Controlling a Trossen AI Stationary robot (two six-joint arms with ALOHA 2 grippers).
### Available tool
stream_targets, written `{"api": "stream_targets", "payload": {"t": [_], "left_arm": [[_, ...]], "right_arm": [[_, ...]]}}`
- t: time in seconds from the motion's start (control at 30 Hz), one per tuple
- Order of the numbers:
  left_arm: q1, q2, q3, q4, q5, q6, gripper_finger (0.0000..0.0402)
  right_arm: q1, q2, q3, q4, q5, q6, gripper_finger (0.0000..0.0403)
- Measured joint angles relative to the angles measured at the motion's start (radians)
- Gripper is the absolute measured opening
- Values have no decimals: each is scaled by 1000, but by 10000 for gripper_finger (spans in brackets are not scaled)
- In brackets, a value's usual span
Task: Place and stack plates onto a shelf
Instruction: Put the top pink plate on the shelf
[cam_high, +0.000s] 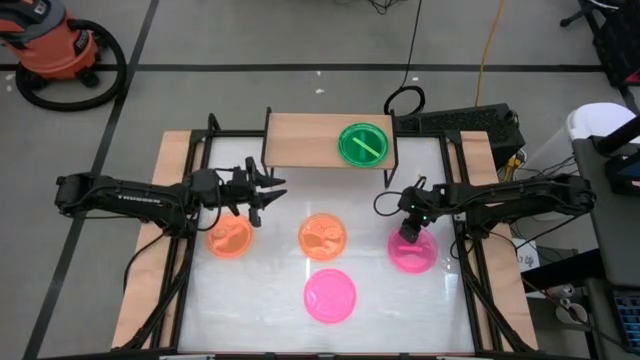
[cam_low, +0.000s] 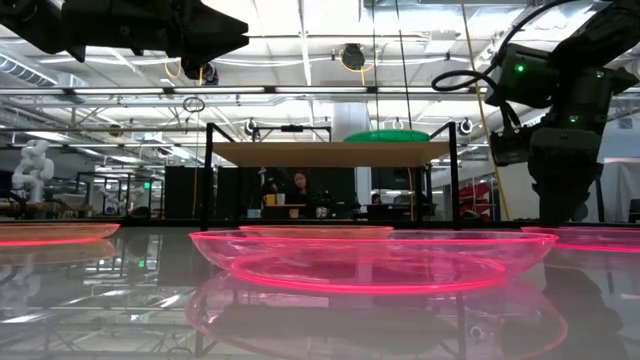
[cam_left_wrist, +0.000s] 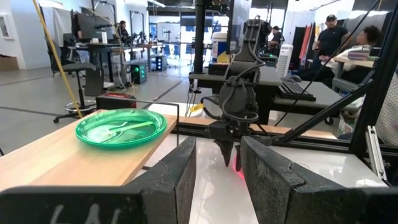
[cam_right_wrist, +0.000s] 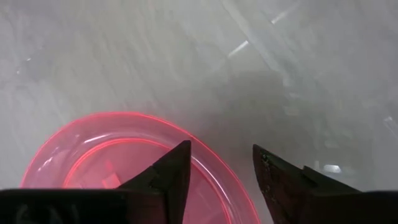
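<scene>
The light-wood shelf (cam_high: 310, 140) stands at the table's far edge, and a green plate (cam_high: 363, 143) lies on its right half. It also shows in the left wrist view (cam_left_wrist: 121, 127). Two orange plates (cam_high: 231, 238) (cam_high: 323, 236) and two pink plates (cam_high: 412, 250) (cam_high: 330, 295) lie flat on the white table. My left gripper (cam_high: 270, 195) is open and empty, held above the table between the shelf and the left orange plate. My right gripper (cam_right_wrist: 217, 165) is open and points down at the right pink plate's far-left rim (cam_right_wrist: 208, 155). My right gripper comes from above, pointing down. One finger (cam_right_wrist: 174, 168) stands over the inside of the right pink plate, and the other (cam_right_wrist: 273, 174) stands outside its rim (cam_right_wrist: 214, 163). I cannot tell whether either finger touches the plate, which lies flat on the table.
The table has wooden side strips (cam_high: 150, 260) and a black frame. The shelf's thin black legs (cam_low: 210, 175) stand on the far part of the table. A keyboard (cam_high: 460, 122) lies on a desk to the right of the table. People sit at desks in the room beyond.
</scene>
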Motion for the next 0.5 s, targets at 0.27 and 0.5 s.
{"api": "stream_targets", "payload": {"t": [0.27,0.5], "left_arm": [[0,0,0,0,0,0,131],[0,0,0,0,0,0,131]], "right_arm": [[0,0,-1,-2,-4,0,84],[0,-9,-2,-1,-36,-10,22]]}}
